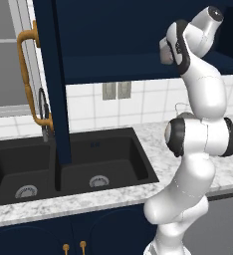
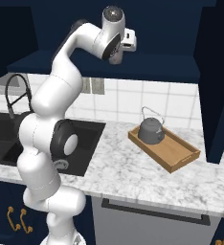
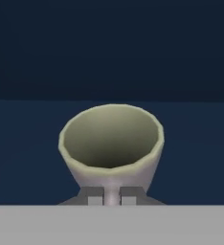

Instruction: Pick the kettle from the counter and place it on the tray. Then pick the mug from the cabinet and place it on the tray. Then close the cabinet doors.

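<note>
Up in the cabinet (image 2: 133, 67), whose doors stand swung wide to let the arm reach its shelf, we find the hand working; we judge the doors are left open because closing them is the last step of the task; one door (image 1: 56, 84) hangs over the sink (image 1: 68, 169) at the left with its long brass handle (image 1: 29, 74) turned toward us, the other door (image 2: 219, 95) stands at the far right beyond the tray.

On the counter (image 2: 128, 167), right of the sink, the tray (image 2: 173, 153) lies at an angle; the kettle (image 2: 151, 130) sits upright on its far-left end, so the near-right part of the tray is bare, room enough, we judge, for the mug.

The mug (image 3: 111, 143) stands on the cabinet shelf, its pale greenish mouth open toward the hand camera; the gripper (image 3: 112, 197) is at its near wall, the two fingertips (image 3: 95, 196) drawn narrow with a sliver of the mug's handle between them; we read this as a pinch on the handle, a sensible hold since the body looks too broad to span; whether the grip is fully seated we cannot tell.

We judge the kettle step done, the mug pick under way, lift-out next; clearing the shelf edge is the risk.
</note>
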Robot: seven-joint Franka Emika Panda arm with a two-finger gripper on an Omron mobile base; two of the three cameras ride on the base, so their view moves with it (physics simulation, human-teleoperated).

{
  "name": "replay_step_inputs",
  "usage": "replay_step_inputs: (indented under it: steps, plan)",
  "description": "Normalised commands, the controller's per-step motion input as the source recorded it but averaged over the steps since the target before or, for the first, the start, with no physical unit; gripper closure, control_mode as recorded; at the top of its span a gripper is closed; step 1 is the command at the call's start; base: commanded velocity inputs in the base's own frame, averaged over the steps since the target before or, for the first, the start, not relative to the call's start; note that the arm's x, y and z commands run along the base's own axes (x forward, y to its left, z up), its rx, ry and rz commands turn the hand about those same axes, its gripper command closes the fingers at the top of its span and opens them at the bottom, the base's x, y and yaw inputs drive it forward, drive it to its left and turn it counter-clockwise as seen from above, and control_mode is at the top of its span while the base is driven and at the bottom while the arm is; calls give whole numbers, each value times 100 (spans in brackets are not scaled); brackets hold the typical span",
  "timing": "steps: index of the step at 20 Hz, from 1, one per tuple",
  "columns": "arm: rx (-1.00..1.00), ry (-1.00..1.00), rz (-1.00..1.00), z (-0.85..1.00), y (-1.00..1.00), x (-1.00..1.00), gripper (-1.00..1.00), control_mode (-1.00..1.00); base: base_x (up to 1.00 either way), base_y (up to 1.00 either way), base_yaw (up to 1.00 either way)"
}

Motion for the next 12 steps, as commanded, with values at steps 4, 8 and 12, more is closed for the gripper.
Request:
replay_step_inputs:
  steps: [4,8,12]
  plan:
    - [0,0,0,0,0,0,100,-100,0,0,0]
    - [0,0,0,0,0,-14,100,-100,0,0,0]
    - [0,-4,0,-3,0,-49,100,-100,0,0,0]
